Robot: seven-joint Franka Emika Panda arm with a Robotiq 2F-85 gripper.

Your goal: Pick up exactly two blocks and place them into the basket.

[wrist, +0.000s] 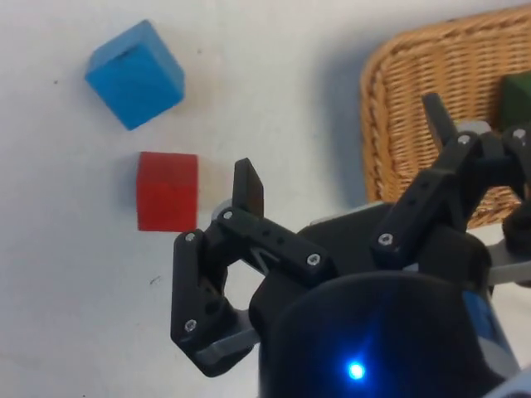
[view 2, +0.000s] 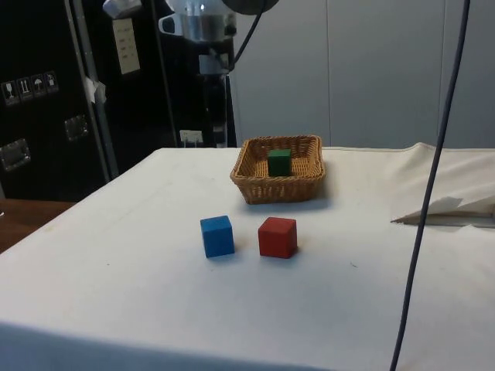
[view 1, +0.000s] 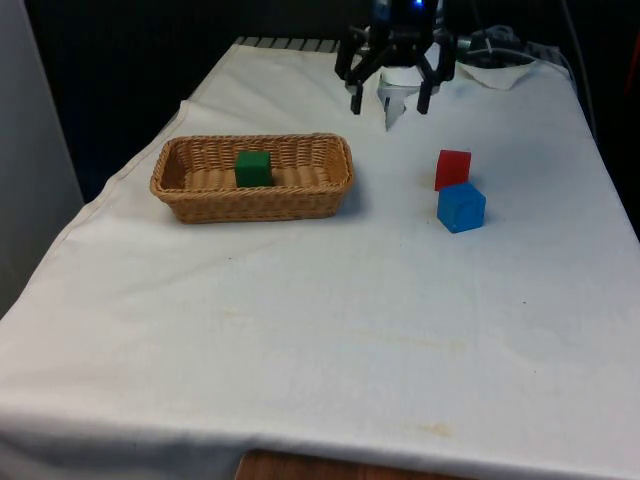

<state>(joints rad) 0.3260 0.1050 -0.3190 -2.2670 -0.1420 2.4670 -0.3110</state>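
My gripper (view 1: 391, 103) is spread wide, carrying nothing, hanging high just beyond the basket (view 1: 200, 200). One green block (view 1: 253, 167) is already inside. Next I'd come down square over the red block (view 1: 453, 169), well clear of the basket; the blue block (view 1: 461, 207) sits just beside it, turned askew, so approach carefully

Lab, cloth-covered table (view 1: 330, 330), dark cabinets (view 2: 46, 93), hanging cable (view 2: 433, 178)
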